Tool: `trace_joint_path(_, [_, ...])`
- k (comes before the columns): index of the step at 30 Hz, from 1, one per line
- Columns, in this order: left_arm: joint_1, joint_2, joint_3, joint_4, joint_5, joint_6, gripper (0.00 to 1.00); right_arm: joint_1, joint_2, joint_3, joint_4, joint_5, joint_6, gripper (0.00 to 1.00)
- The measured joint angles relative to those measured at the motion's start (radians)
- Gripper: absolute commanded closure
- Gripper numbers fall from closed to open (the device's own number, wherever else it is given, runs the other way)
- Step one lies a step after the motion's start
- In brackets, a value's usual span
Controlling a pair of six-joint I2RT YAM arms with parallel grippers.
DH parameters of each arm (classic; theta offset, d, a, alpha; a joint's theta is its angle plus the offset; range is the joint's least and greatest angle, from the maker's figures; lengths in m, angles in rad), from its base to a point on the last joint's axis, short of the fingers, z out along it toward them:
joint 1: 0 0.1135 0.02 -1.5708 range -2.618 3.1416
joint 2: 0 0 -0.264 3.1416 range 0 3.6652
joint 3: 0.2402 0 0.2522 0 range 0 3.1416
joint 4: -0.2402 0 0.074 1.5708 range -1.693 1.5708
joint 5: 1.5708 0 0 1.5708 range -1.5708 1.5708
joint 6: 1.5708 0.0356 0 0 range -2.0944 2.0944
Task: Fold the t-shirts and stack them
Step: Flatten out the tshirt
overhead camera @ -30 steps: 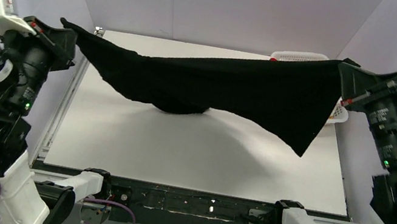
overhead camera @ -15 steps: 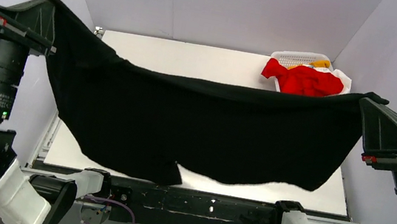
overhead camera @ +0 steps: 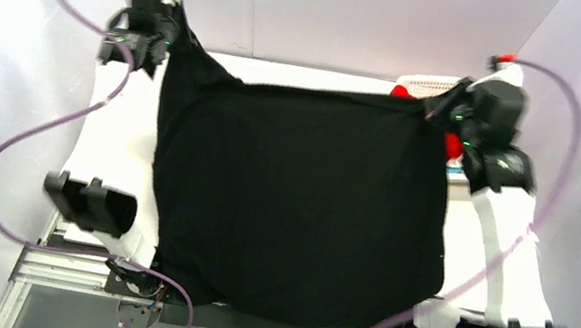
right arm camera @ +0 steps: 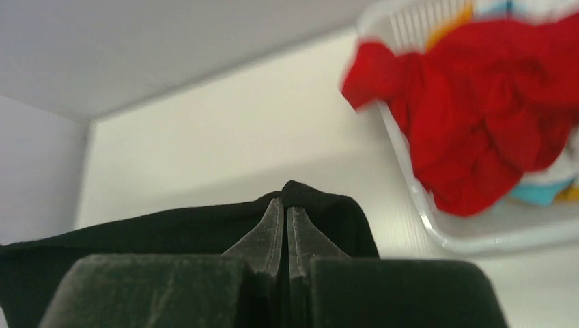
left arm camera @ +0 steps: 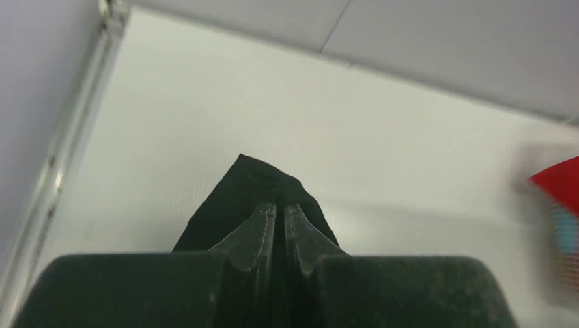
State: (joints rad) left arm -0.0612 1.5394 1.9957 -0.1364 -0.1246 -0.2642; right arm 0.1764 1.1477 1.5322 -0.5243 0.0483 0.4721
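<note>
The large black t-shirt [overhead camera: 298, 201] is held spread in the air above most of the table, its near hem hanging past the front edge. My left gripper [overhead camera: 173, 33] is shut on its far left corner, seen pinched in the left wrist view [left arm camera: 259, 188]. My right gripper [overhead camera: 441, 109] is shut on its far right corner, seen in the right wrist view [right arm camera: 307, 205]. The red t-shirt [right arm camera: 491, 109] sits bunched in the white basket [right arm camera: 437, 229] with white and yellow cloth partly hidden beneath it. The red shirt shows as a sliver in the top view [overhead camera: 452, 146].
The white lattice basket [overhead camera: 427, 84] stands at the back right corner, just beyond my right gripper. Both arms stretch far over the table, their purple cables looping at the sides. White walls enclose the table on the back, left and right.
Both arms swung from raised near positions out to the table's far side, carrying the black shirt forward so it now is spread out above the table, still hanging between them.
</note>
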Motion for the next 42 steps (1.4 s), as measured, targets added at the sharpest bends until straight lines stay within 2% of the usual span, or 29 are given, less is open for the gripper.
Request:
trace_joint_path(3, [0.000,0.157,-0.156,0.055,0.004,-0.003,1.00,-0.012,0.167,-0.193,0.080,0.027,0.022,0.99])
trace_joint_path(6, [0.000,0.314,-0.244,0.108,0.013,-0.009,1.00,-0.024,0.314,-0.272,0.123,0.042,0.021,0.99])
trace_joint_path(11, [0.000,0.552,-0.187,0.108,0.022,-0.043,1.00,-0.031,0.550,-0.198,0.187,0.081,-0.019,0.99])
trace_joint_path(16, [0.000,0.664,-0.107,0.106,0.027,-0.079,1.00,-0.032,0.722,-0.046,0.198,0.112,-0.060,0.99])
trace_joint_path(22, [0.000,0.701,-0.017,0.094,0.026,-0.106,1.00,-0.032,0.771,0.021,0.190,0.135,-0.080,0.99])
trace_joint_path(32, [-0.001,0.697,-0.034,0.123,-0.062,-0.143,1.00,-0.031,0.774,0.058,0.179,0.131,-0.105,0.99])
trace_joint_path(42, [0.052,0.697,0.098,0.108,-0.113,-0.120,1.00,-0.027,0.791,0.088,0.186,0.032,-0.083,0.99])
